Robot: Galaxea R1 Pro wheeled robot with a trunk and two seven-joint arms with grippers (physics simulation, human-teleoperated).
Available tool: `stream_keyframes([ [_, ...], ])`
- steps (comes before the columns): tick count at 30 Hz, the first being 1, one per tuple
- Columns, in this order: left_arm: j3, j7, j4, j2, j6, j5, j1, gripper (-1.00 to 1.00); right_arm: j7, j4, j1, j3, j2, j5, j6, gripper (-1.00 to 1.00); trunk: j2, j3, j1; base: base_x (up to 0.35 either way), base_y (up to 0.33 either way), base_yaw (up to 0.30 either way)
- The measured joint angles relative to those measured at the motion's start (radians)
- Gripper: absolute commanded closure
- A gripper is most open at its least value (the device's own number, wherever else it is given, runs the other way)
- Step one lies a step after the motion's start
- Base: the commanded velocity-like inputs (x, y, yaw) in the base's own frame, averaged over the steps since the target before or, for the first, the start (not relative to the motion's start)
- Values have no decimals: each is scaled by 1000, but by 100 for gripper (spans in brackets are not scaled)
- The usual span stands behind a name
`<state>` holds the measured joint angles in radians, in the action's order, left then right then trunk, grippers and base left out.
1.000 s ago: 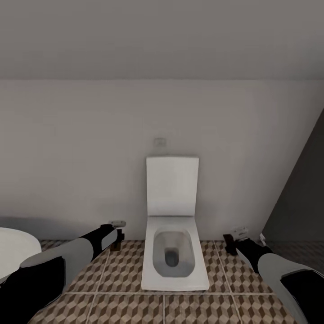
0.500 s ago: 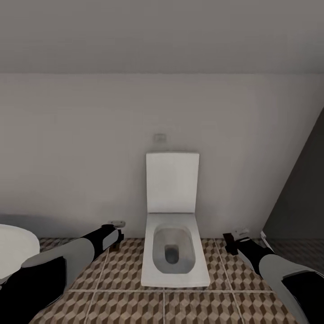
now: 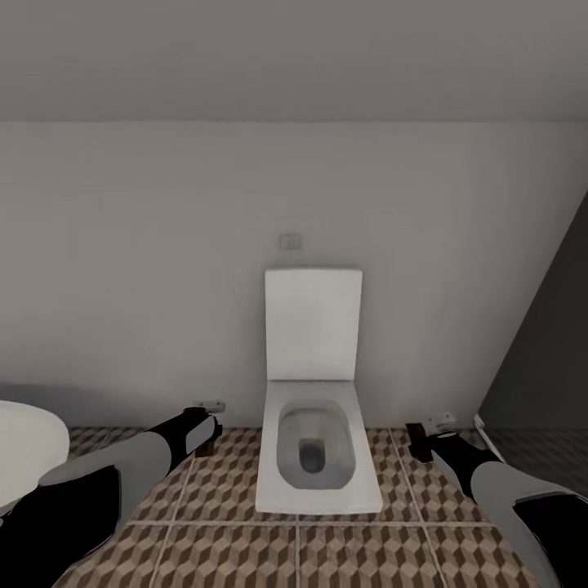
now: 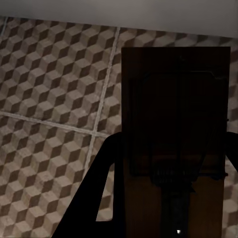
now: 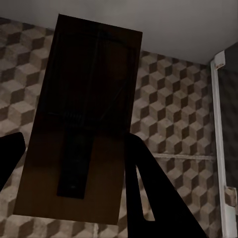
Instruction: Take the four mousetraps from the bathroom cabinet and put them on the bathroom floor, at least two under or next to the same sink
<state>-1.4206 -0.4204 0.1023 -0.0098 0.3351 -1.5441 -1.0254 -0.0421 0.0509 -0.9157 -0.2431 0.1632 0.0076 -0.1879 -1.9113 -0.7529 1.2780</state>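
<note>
My left gripper [image 3: 210, 430] is shut on a flat brown mousetrap [image 4: 176, 124], held well above the cube-patterned bathroom floor [image 3: 229, 543] left of the toilet. Dark fingers [image 4: 94, 198] flank the trap and its wire bar. My right gripper [image 3: 424, 438] is shut on a second mousetrap [image 5: 84, 124], high over the floor [image 5: 173, 114] right of the toilet, with one finger [image 5: 148, 193] beside it. Both traps look dark in shadow. The cabinet is out of view.
A white toilet [image 3: 314, 445] with its lid up stands against the grey wall between my arms. A white rounded fixture [image 3: 24, 449] sits at the left edge. A dark panel [image 3: 547, 343] and a white strip [image 5: 219, 124] bound the right side.
The whole picture has shifted slightly upward, showing a little more floor, so the camera has moved. Both arms keep their pose and their traps.
</note>
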Motion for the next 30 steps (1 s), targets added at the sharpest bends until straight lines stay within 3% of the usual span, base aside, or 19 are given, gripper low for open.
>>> stream_keyframes([
  [30, 0, 0, 0, 3, -2, 0, 0, 100, 0, 0, 0, 0, 1, -1, 0, 100, -210, -94, 115, 0, 0, 0],
])
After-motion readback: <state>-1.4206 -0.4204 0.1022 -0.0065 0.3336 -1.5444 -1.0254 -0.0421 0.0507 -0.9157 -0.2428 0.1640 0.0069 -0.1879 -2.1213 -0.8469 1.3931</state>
